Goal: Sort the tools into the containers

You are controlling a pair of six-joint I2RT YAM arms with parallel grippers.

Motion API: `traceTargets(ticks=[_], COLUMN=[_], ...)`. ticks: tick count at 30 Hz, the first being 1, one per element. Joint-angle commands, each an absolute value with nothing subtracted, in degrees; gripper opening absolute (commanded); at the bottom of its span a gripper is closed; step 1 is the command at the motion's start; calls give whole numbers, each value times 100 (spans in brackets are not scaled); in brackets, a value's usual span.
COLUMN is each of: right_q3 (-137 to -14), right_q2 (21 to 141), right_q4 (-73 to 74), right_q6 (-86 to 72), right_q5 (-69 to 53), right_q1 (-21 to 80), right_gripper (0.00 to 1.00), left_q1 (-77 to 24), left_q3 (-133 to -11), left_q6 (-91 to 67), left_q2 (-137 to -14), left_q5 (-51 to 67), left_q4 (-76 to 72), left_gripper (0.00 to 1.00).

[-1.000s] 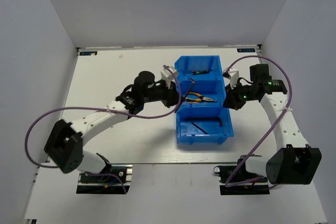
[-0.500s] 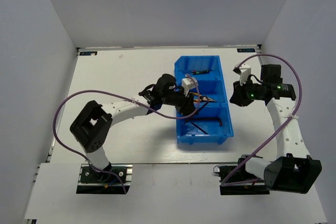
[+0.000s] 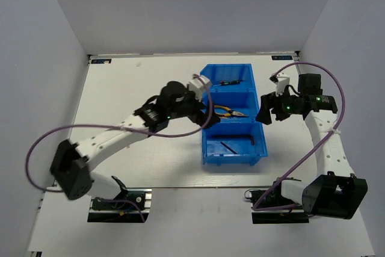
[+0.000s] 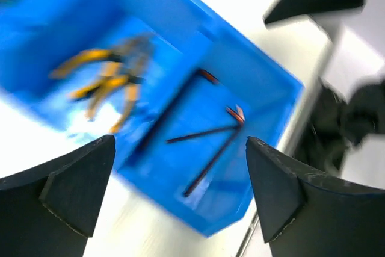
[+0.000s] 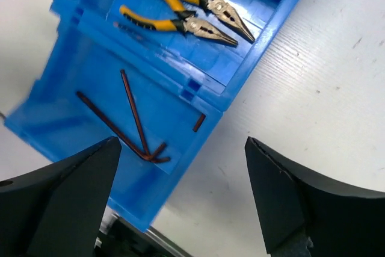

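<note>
- We find the left gripper (image 3: 206, 117) with its fingers (image 4: 66, 191) spread wide and nothing between them. It hangs over the left wall of the bright blue plastic three-compartment bin row (image 3: 232, 161), at the middle compartment.
- We find the right gripper (image 3: 263, 115) with its fingers (image 5: 289, 203) also spread and empty. It sits just outside the bin row's right wall, level with the middle compartment.
- In the middle compartment we note two pliers with yellow-and-black handles (image 5: 180, 4) lying side by side, noses toward the bin row's right wall.
- In the nearest compartment lie thin dark L-shaped hex keys (image 5: 135, 127). Two long ones meet near their bends, and a third lies apart along the divider, its short end toward the right wall.
- In the far compartment we see one thin screwdriver (image 3: 228, 82); its handle looks dark.
- The bin row stands on the white table (image 3: 132, 88).
- The left wrist view is motion-blurred, so we read no fine detail from it.
</note>
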State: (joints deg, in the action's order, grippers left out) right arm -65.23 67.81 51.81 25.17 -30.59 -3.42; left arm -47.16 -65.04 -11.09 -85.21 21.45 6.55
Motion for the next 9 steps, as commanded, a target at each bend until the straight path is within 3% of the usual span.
traceTargets(ticks=[1, 9], right_q3=[-6364, -5898], right_q2=[6698, 6118], right_q4=[4520, 3815], right_q6=[1289, 1143], right_q5=[-2674, -2478], right_q1=[-343, -369], right_gripper=[90, 90], left_q1=[-4614, -4509], left_q3=[-6084, -5449], left_q6=[-1545, -1916], left_q2=[-7306, -5714], left_q5=[301, -1229], left_q4=[1300, 1924], left_gripper=[100, 100])
